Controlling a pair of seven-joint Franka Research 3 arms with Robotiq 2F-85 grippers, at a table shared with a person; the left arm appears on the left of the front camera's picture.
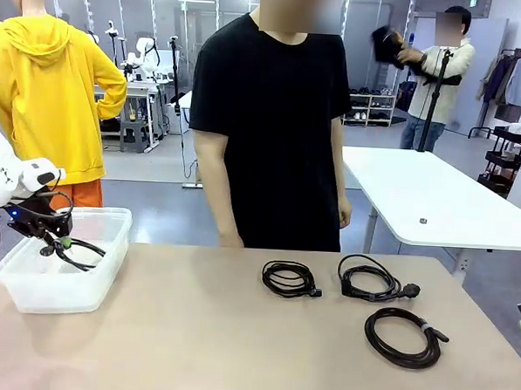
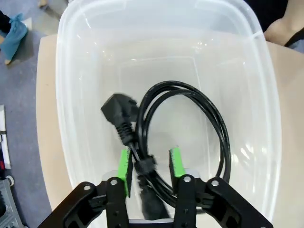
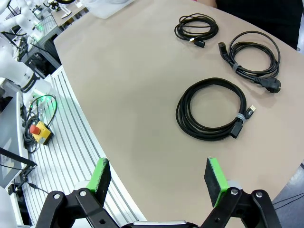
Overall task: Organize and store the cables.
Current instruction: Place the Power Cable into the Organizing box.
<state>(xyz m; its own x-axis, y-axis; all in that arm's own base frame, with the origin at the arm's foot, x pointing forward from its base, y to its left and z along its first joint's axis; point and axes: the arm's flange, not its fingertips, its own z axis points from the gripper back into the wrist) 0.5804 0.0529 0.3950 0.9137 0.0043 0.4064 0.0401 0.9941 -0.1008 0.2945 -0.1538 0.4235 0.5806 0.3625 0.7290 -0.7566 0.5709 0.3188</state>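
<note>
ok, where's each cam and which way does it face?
Front: between the arms, looking across the tan table at the person in a black T-shirt; left gripper at the clear plastic tub.
Left wrist: looks down into that tub; left gripper open around a coiled black cable.
Right wrist: above the table's edge, open right gripper, facing three black cable coils.
Front and right wrist share those coils.

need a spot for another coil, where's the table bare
Bare: the tan tabletop between the clear plastic bin and the small black cable coil, plus the near edge. Crowded: the right, with a medium black coil and a thick banded coil.
</note>
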